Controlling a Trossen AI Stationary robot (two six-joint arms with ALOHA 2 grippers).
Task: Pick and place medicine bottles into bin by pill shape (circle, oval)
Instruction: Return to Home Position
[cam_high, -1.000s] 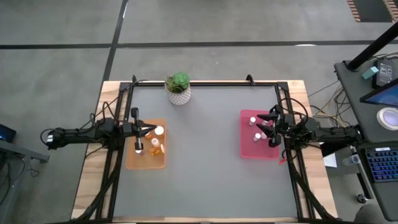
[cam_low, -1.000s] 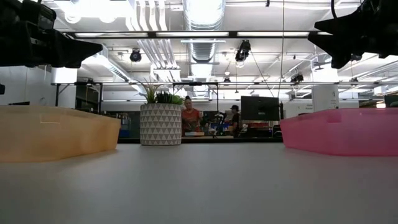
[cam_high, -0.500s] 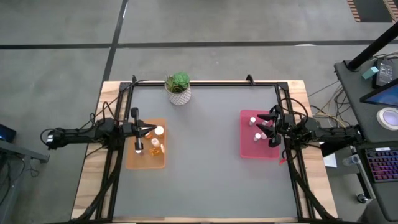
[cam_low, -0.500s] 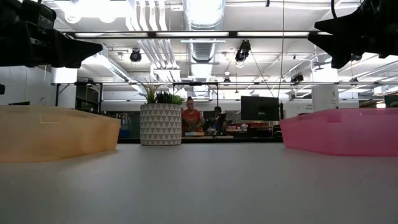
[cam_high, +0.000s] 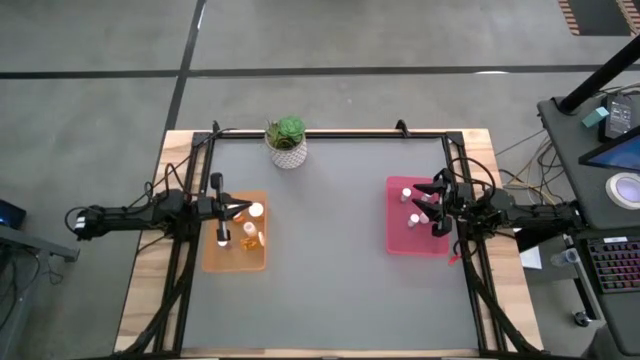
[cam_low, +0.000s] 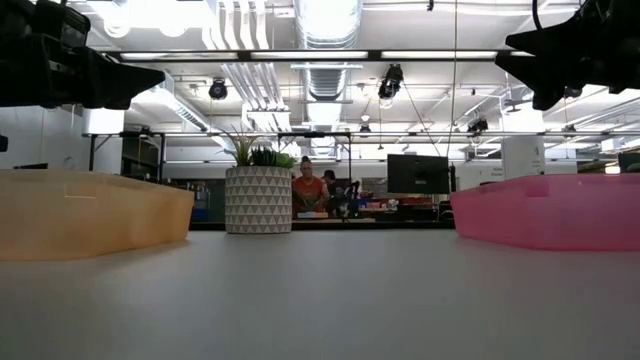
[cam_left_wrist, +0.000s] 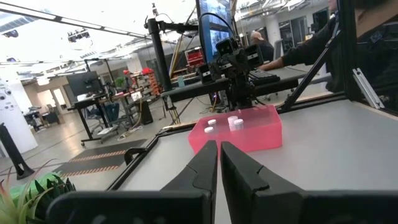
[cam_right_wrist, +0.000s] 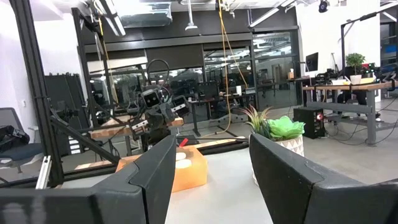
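Left gripper is pinched closed and empty over orange bin, left-centre of frame. Right gripper is half open over pink bin, right-centre. Medicine bottles sit inside both bins.

Standing by the counter, I can read no word, number or brand anywhere: the medicine bottles in the pink bin and orange bin are too small, and the lit screen is illegible.
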